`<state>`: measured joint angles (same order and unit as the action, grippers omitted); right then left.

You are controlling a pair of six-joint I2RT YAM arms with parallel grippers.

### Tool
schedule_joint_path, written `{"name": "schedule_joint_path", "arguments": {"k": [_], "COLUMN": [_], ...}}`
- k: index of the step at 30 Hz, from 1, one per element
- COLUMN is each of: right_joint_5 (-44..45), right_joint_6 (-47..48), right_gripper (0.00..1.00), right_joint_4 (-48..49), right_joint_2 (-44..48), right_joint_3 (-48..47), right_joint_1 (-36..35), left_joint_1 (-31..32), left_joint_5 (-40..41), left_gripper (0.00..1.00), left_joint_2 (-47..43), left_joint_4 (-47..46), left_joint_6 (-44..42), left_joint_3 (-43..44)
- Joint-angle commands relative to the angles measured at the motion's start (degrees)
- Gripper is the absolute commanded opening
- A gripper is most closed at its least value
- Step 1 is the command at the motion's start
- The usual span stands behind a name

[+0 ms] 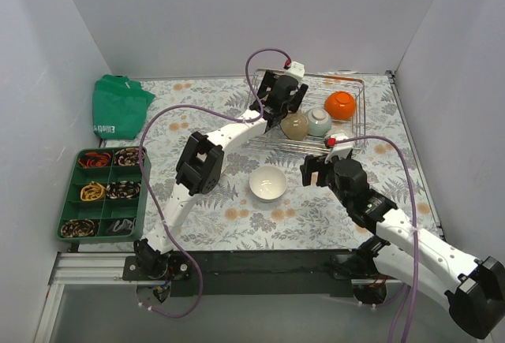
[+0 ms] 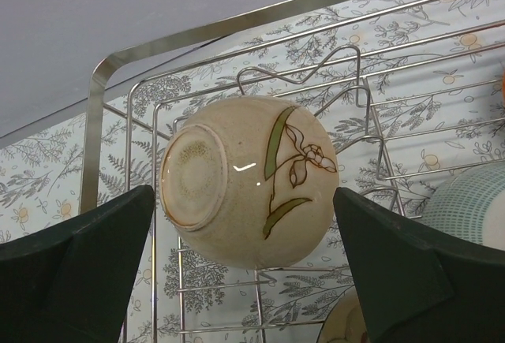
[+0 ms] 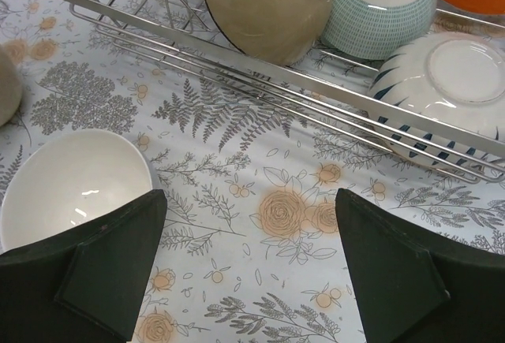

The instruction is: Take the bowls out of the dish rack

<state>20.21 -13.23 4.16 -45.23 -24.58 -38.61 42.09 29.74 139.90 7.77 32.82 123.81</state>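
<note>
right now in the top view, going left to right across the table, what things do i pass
green compartment tray → white bowl → beige bowl → pale teal bowl → orange bowl

Green bag [image 1: 118,106] beyond green compartment tray [image 1: 144,197] on floral tablecloth [image 1: 237,218]

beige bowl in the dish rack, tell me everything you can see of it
The beige bowl looks like glazed, speckled tan ceramic, painted with a green leaf and outlined buds. It lies tipped on its side in the dish rack, foot ring facing sideways, propped among the wire prongs beside a teal bowl. The left end effector is open, one finger on either side, not touching it.
</note>
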Motion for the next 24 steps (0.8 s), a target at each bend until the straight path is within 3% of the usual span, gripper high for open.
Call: {"name": "schedule_joint_path", "arguments": {"k": [1, 8, 14, 18, 24], "right_joint_5": [2.38, 0.54, -11.56, -16.95, -23.72], "right_joint_6": [3.03, 4.80, 4.80, 3.66, -1.78], "right_gripper": [0.96, 0.96, 0.96, 0.95, 0.96], "right_joint_4": [1.90, 1.64, -0.64, -2.67, -3.64], "right_joint_2": [-3.36, -12.67, -20.41, -24.63, -32.01], "right_joint_3": [-5.47, -13.38, -20.32, -24.98, -34.91], "right_joint_1": [0.46, 4.06, 12.06, 16.10, 17.34], "left_joint_1": [0.19, 0.19, -0.16, -0.69, -1.31], "left_joint_5": [1.55, 1.11, 1.64, 3.75, 7.34], "left_gripper": [0.98, 0.98, 0.98, 0.98, 0.98], "left_joint_2": [-1.38, -6.64, -18.57, -28.32, -44.52], "left_joint_4": [-2.67, -2.76, -1.80, 0.31, 0.75], "left_joint_6": [-1.79, -0.92, 0.84, 3.56, 6.90], "left_joint_3": [1.26, -2.42, -10.59, -18.41, -37.83]}}
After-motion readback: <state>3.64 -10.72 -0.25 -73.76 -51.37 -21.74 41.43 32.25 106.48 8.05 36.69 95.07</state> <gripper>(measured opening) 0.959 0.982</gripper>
